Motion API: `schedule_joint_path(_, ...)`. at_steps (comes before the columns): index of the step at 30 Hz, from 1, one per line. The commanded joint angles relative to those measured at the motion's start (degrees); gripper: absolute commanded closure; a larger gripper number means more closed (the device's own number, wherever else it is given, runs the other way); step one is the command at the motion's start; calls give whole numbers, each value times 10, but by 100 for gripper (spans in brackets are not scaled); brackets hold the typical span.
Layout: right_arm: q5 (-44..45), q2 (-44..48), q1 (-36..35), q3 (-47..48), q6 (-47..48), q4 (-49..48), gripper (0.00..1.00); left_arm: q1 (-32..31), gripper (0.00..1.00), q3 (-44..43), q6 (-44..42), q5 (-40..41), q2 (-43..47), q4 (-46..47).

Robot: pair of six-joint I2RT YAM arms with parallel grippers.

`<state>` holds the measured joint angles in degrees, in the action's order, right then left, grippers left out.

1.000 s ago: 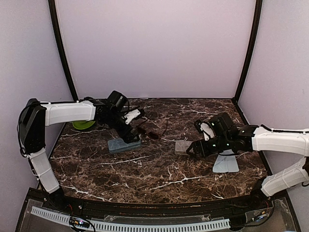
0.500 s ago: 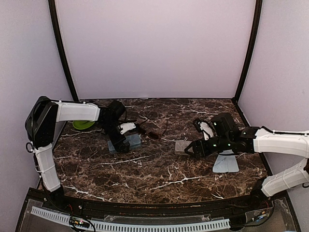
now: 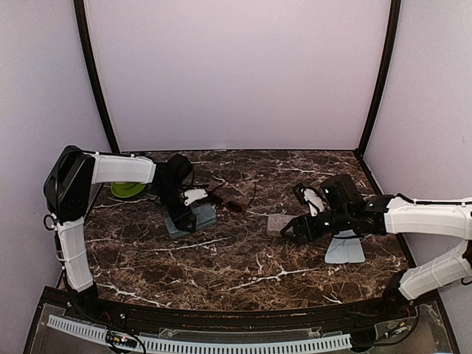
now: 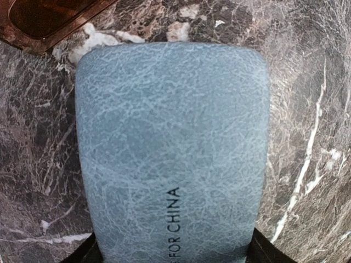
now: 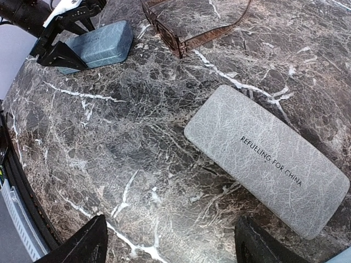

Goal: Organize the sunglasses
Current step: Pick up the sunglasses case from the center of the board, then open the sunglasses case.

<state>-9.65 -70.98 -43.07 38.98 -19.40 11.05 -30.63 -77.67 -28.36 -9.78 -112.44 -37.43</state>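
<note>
The sunglasses with dark reddish-brown lenses lie on the marble table just right of the blue-grey case. They also show in the right wrist view, and one lens shows in the left wrist view. My left gripper is down over the blue-grey case. It is closed on the case, with a finger at each long side. My right gripper is open and empty, just in front of the beige case. The purple-tinted pair is hidden.
A light-blue cloth lies under my right arm. A green object sits at the back left behind my left arm. The booth walls stand close at the table's back and sides.
My left gripper has swung down from above the blue-grey case to sit low over it. My right gripper has shifted slightly left, staying by the beige case.
</note>
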Motion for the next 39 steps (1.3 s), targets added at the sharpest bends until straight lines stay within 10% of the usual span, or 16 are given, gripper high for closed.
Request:
schedule_joint_path(1,-28,-8,1,-1,-8,-41,20,-2,51,-5,31,-40,48,-23)
schedule_joint_path(19,-151,-112,-96,66,46,-155,2,-121,92,203,277,-304,216,294)
schedule_joint_path(39,-202,-89,-100,41,64,-267,1,-162,96,252,395,-411,242,472)
